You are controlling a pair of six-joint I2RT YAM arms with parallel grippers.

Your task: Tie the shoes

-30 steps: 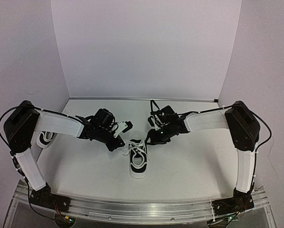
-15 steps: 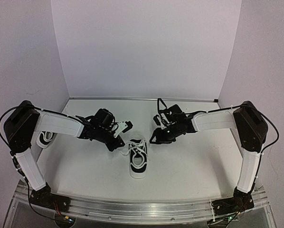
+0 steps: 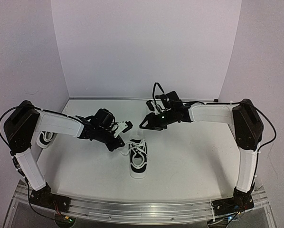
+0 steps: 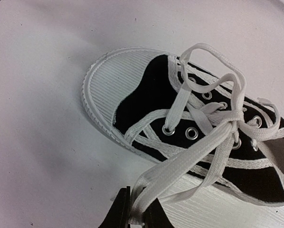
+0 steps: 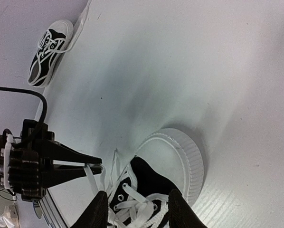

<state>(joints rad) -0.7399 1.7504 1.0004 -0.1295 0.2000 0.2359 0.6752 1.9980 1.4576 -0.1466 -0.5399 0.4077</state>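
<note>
One shoe (image 3: 138, 160), a black-and-white sneaker with white laces, lies mid-table with its toe toward the back; the left wrist view shows its toe cap and eyelets (image 4: 146, 95). My left gripper (image 3: 119, 144) sits just left of the toe, shut on a loop of white lace (image 4: 180, 164) pulled taut from the knot; its tips (image 4: 135, 216) pinch the loop's end. My right gripper (image 3: 145, 125) hovers open behind and above the toe, its fingers (image 5: 98, 211) apart over the shoe (image 5: 177, 159), holding nothing. The second shoe (image 3: 46, 137) lies far left, half hidden by my left arm.
White walls close the table at the back and sides. The second shoe (image 5: 49, 52) lies near the left wall. A metal rail (image 3: 142, 209) with both arm bases runs along the near edge.
My right gripper has drawn back from the shoe's right side and now hangs higher, behind the toe. The left gripper holds the lace loop as before.
</note>
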